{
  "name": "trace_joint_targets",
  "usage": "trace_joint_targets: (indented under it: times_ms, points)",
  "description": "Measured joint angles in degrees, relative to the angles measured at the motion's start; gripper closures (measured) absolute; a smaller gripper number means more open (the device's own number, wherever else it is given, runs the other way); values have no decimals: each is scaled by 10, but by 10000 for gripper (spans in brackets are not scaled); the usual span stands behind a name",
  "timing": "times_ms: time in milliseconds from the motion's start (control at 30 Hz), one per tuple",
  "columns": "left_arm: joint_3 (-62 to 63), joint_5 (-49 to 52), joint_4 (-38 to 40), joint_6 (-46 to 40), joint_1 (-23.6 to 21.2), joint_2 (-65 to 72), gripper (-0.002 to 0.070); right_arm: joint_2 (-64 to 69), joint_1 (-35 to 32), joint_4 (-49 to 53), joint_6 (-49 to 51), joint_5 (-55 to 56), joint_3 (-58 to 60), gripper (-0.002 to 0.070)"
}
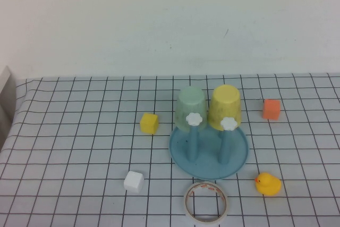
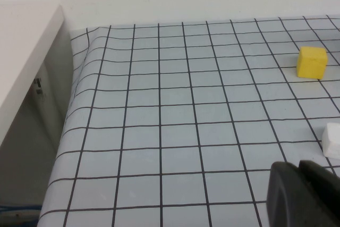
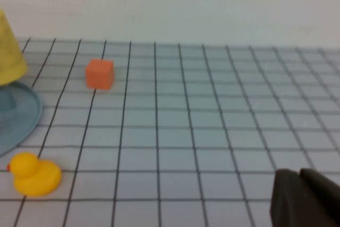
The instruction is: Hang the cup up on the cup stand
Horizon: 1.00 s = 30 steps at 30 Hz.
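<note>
Yellow cup [image 1: 225, 107] sits upside down at the back right of the cup stand [image 1: 209, 153], right next to a pale green cup [image 1: 190, 108] that is upside down too. It looks like the yellow cup is already on a back peg, but the peg is hidden inside it, so I cannot be sure. The job seems done or almost done. If it is not all the way down, the good way is to pinch the cup near its wide rim, keep it straight up and down, and lower it slowly so the peg goes up the middle and the green cup does not get bumped. The left hand [image 2: 300, 195] is raised at the near left of the bench [image 1: 79, 147], pressed together and holding nothing. The right hand [image 3: 303, 198] is raised at the near right, also pressed together and empty. The yellow cup is smooth plastic, wider at the rim than at the base, with no handle. The stand is a round blue tray with two free blue pegs in front, each topped with a white flower knob [image 1: 229, 123]. Around it lie a yellow block [image 1: 149, 123], an orange block [image 1: 271, 109], a white block [image 1: 134, 181], a rubber duck [image 1: 268, 184] and a tape roll [image 1: 206, 201]. The bench has a pale cloth with black grid lines.
</note>
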<state>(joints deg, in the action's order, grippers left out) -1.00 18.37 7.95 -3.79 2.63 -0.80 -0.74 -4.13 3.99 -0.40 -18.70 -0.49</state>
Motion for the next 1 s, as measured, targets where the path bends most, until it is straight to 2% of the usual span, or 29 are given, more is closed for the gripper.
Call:
trace_joint_targets:
  times_ms: [167,1000]
  points:
    - [0,0,0,0,0,0,676,0,1,-29,4,-4,16,678]
    - [0,0,0,2,0,0,676,0,21,-28,4,-19,15,678]
